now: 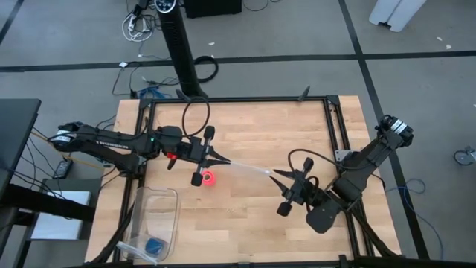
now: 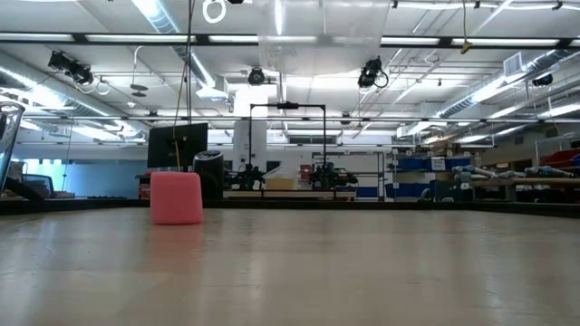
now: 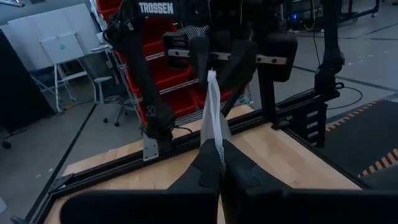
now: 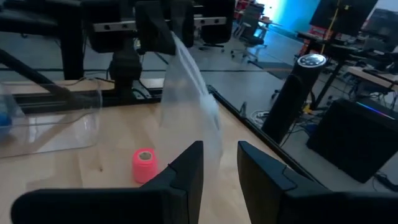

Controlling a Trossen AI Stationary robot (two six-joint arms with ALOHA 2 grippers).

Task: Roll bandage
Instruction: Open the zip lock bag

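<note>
Nearest the table's [image 1: 245, 231] front edge, on the left, is a clear plastic bin [image 1: 152, 192] w/ a small blue object [image 1: 155, 245] inside, likely parked out of the way.

Further in, the bandage [image 1: 209, 177] stands alone on the wood, just beside and below the left gripper [image 1: 223, 161], nothing touching it. It's bright pink, already a short, compact cylinder standing on end, hollow core facing up. The side looks soft and matte.

Above the roll, the left gripper is clenched on one end of a clear film strip [image 1: 249, 169]. The strip runs across mid-table toward the right gripper [image 1: 277, 174]. That one isn't pinching it yet. Probably the right arm is moving in to grip the film's other end.

Beyond the table is a black mast [image 1: 178, 45] and grey floor.
</note>
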